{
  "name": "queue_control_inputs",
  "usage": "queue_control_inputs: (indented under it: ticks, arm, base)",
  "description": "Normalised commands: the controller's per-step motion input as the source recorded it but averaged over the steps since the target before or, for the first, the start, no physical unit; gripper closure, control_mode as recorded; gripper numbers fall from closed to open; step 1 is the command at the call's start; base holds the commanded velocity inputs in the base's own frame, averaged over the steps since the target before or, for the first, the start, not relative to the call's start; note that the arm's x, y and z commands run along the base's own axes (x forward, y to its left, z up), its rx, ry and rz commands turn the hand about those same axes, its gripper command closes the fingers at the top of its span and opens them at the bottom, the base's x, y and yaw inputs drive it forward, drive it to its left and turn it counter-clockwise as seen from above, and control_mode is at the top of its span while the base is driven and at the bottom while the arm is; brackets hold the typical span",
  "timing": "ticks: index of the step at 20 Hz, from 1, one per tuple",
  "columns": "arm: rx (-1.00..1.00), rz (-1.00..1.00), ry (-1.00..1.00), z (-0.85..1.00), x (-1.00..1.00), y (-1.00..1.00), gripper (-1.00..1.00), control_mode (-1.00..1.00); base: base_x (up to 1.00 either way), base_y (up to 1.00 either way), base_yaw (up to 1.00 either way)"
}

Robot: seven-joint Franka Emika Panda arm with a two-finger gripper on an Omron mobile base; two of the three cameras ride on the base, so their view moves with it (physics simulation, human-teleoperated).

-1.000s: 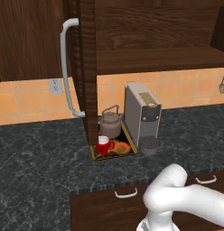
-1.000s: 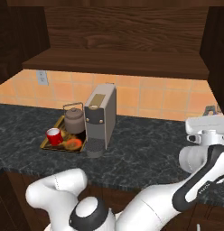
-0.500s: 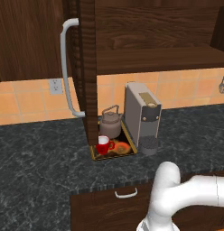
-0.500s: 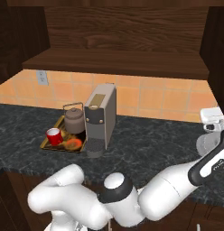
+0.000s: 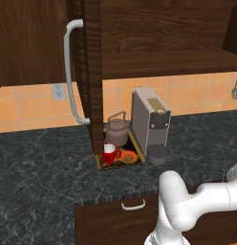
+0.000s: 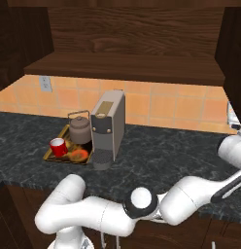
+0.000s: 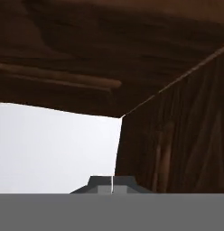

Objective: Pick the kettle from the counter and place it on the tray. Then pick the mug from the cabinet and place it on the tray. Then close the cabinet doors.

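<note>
At the far left of your scene an outlet (image 5: pixel 57 91) sat in the orange tiled wall (image 5: pixel 25 107). Just right of it the left cabinet door (image 5: pixel 89 72) stood swung open, edge-on toward you, its silver bar handle (image 5: pixel 69 72) facing left. Under the cabinet (image 6: pixel 132 44), the tray (image 5: pixel 102 164) lay on the counter (image 5: pixel 39 177), its left end behind the lower edge of that open door in the left base view. On the tray you had the mug (image 5: pixel 109 153) at the near left, upright, and the kettle (image 5: pixel 117 130) behind it at the far side, with an orange patch of the tray's pattern just right of the mug. The coffee machine (image 5: pixel 150 123) stood just beside the tray's right edge. Below the counter's front edge a drawer (image 5: pixel 118 221) showed a small curved handle (image 5: pixel 134 206). Further right, the arm (image 6: pixel 190 197) reached low and out to the right. The right cabinet door (image 6: pixel 234 53) stood open at the far right of the right base view. In the hand view your end effector (image 7: pixel 112 182) had its fingers pressed together, shut and holding nothing, pointed at dark wood panels (image 7: pixel 177 135) and a pale surface (image 7: pixel 55 149).
</note>
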Motion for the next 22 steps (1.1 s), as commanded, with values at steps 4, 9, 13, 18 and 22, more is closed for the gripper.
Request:
queue_control_inputs:
  ticks: [4, 9, 13, 18, 22]
  arm:
    - [-0.25, 0.26, -0.74, 0.96, -1.00, 0.50, 1.00, -1.00]
    - [-0.48, 0.19, -0.60, 0.37, -1.00, 0.96, 1.00, -1.00]
    - [-0.43, 0.04, -0.32, 0.86, -0.81, 0.99, 1.00, -1.00]
    - [-0.32, 0.00, -0.07, 1.00, -0.34, 0.87, 1.00, -1.00]
    - [-0.26, 0.00, 0.00, 1.00, 0.00, 0.76, 1.00, -1.00]
  base:
    - [0.00, 0.00, 0.00]
    - [0.00, 0.00, 0.00]
    - [0.00, 0.00, 0.00]
    - [0.00, 0.00, 0.00]
    - [0.00, 0.00, 0.00]
